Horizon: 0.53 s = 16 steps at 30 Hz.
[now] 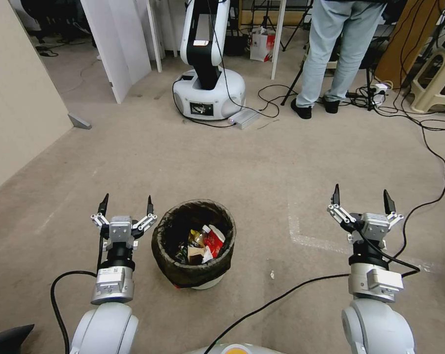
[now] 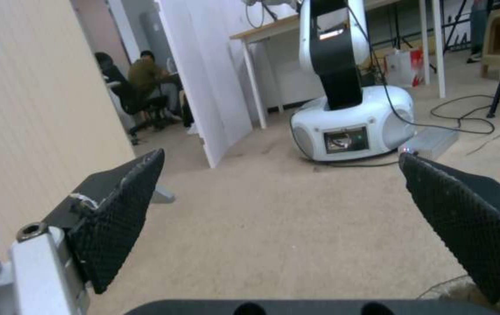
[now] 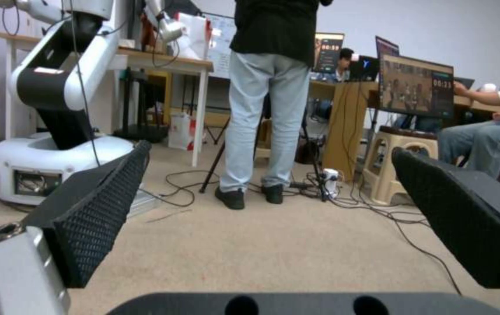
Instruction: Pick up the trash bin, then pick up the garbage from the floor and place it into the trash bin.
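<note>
The floor (image 1: 262,162) carries the trash bin (image 1: 193,244), upright between both arms, garbage (image 1: 205,243) inside. The left tool (image 1: 126,205) sits just beside its rim, fingers apart; the right tool (image 1: 362,195), well apart, is equally spread.

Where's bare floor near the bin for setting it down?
Bare carpet lies between the trash bin and the right gripper, and ahead toward the white robot base. Tight beside the left gripper; cables crowd the far right.
</note>
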### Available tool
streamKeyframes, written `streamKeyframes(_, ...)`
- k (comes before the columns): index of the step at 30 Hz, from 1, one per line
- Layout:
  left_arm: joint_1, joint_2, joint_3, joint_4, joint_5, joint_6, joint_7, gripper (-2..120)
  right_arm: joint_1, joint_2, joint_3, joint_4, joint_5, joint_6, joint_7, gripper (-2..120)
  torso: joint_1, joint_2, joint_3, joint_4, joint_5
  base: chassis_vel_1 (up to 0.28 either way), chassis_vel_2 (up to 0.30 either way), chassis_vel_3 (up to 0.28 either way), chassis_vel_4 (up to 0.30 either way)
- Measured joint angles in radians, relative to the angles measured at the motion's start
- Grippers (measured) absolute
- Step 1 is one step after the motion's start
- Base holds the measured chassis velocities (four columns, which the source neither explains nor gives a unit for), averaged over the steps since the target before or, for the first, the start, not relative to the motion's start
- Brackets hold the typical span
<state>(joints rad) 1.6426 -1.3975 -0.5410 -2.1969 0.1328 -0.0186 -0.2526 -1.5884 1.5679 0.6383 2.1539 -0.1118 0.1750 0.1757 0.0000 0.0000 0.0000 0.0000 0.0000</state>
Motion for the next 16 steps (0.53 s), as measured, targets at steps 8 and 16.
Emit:
streamKeyframes(8, 0.000, 0.000, 0.000, 0.000, -0.001, 0.001, 0.000, 100, 0.000, 0.000, 0.000, 0.000, 0.000, 0.000, 0.000, 100, 0.000, 0.000, 0.000, 0.0000, 0.0000, 0.000, 0.000, 0.000, 0.000)
streamKeyframes(16, 0.000, 0.000, 0.000, -0.001, -0.001, 0.002, 0.000, 100, 0.000, 0.000, 0.000, 0.000, 0.000, 0.000, 0.000, 100, 0.000, 0.000, 0.000, 0.0000, 0.0000, 0.000, 0.000, 0.000, 0.000)
